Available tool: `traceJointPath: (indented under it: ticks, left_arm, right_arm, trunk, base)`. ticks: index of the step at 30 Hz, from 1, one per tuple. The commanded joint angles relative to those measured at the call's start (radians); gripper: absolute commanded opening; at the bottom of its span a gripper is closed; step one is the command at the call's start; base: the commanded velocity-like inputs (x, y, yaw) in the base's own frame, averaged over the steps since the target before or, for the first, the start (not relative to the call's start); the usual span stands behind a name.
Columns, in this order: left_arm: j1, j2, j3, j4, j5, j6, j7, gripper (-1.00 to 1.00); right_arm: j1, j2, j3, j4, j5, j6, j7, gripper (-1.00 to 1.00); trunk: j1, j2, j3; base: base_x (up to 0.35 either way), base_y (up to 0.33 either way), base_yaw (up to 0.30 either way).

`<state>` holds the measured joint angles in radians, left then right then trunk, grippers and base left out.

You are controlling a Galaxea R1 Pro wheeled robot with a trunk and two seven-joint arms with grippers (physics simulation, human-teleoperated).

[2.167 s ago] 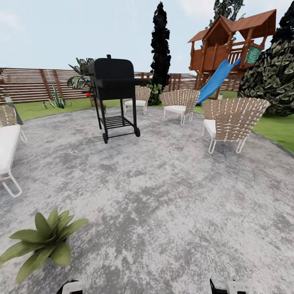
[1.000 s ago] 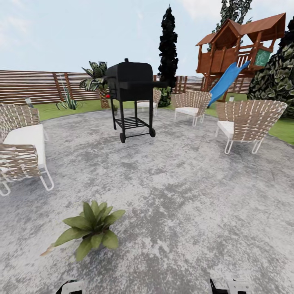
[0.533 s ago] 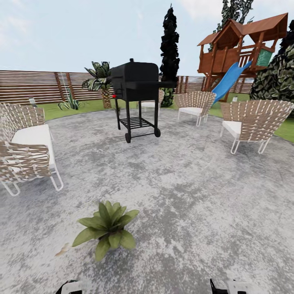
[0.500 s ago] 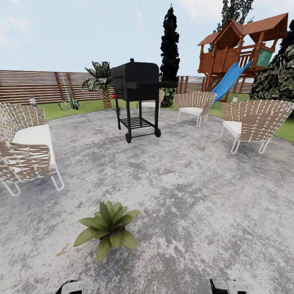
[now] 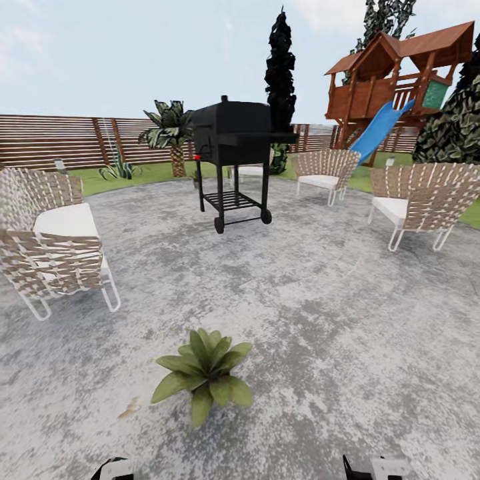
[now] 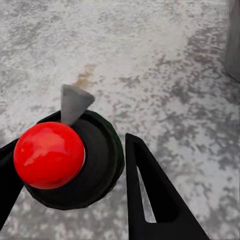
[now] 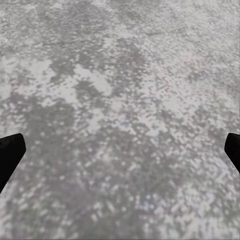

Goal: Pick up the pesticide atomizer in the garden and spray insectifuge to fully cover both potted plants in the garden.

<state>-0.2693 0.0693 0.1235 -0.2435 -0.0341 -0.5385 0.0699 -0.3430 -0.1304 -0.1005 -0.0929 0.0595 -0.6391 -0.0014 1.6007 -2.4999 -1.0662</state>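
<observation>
While my left claw [image 6: 75, 165] grips the pesticide atomizer [image 6: 75, 160], dark body, red knob, grey nozzle, my right claw [image 7: 120, 150] hangs wide over the patio [image 5: 320, 320]. One potted plant [image 5: 203, 370] sits just ahead, nearer centre than before; the view has swung left.

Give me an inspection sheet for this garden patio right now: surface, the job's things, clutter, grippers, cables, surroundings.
Surface: mottled grey stone patio, dry-looking, no mist seen.
Job's things: one potted plant stands low on the patio ahead; the spray bottle sits in the left gripper, red knob toward the camera, grey nozzle beside it.
Clutter: a small brown fleck left of the plant.
Grippers: left gripper shut on the spray bottle; right gripper open, holding nothing.
Cables: nothing seen.
Surroundings: black grill, wicker chairs, wooden fence, playhouse with blue slide.
</observation>
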Motion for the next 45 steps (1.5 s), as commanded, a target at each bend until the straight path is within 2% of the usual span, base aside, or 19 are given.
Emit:
traceJointPath:
  ticks: [1, 10, 35, 45]
  left_arm:
    - [-0.001, 0.0, 0.001, 0.001, -0.004, -0.003, 0.004, -1.0]
    - [-0.001, 0.0, 0.002, 0.001, -0.003, -0.003, 0.003, -1.0]
    - [-0.001, 0.001, 0.002, 0.001, -0.003, -0.003, 0.002, -1.0]
    - [-0.001, 0.001, 0.001, 0.001, -0.005, -0.004, 0.002, -1.0]
  right_arm:
    - [-0.001, 0.0, -0.007, 0.001, 0.006, -0.004, 0.0, 1.0]
    - [-0.001, 0.0, -0.007, 0.001, 0.006, -0.004, -0.001, 1.0]
    - [-0.001, 0.0, -0.007, 0.001, 0.006, -0.004, 0.0, 1.0]
    - [-0.001, 0.0, -0.007, 0.001, 0.006, -0.004, -0.001, 1.0]
  trunk:
    - [0.0, 0.0, -0.001]
    - [0.0, 0.0, -0.001]
    - [0.0, 0.0, -0.001]
    - [0.0, 0.0, -0.001]
  base:
    - [0.0, 0.309, 0.0]
    - [0.0, 0.309, -0.04]
    - [0.0, 0.309, -0.255]
    - [0.0, 0.183, -0.028]
